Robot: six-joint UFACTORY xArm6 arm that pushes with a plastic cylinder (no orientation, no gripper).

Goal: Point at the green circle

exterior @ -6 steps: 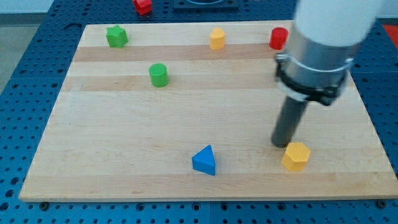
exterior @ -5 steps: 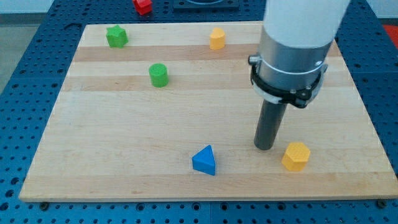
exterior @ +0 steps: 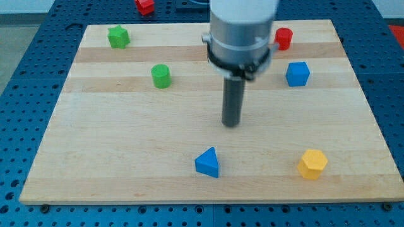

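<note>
Green circle [exterior: 161, 75] sits upper left, well apart from my tip [exterior: 231, 124]; you see my hand, pointing's not done.

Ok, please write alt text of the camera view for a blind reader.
My tip is moving mid-board on a wooden board, well to the view's right of the green circle and above the blue triangle. A yellow hexagon lies at the lower right.

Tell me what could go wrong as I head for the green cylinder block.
My tip is right of the green cylinder block and nearer the view's bottom, nothing between. Overshooting could shove it toward the green star block instead of pointing. The arm's wide body hides blocks behind it, so a yellow block may sit there unseen.
</note>
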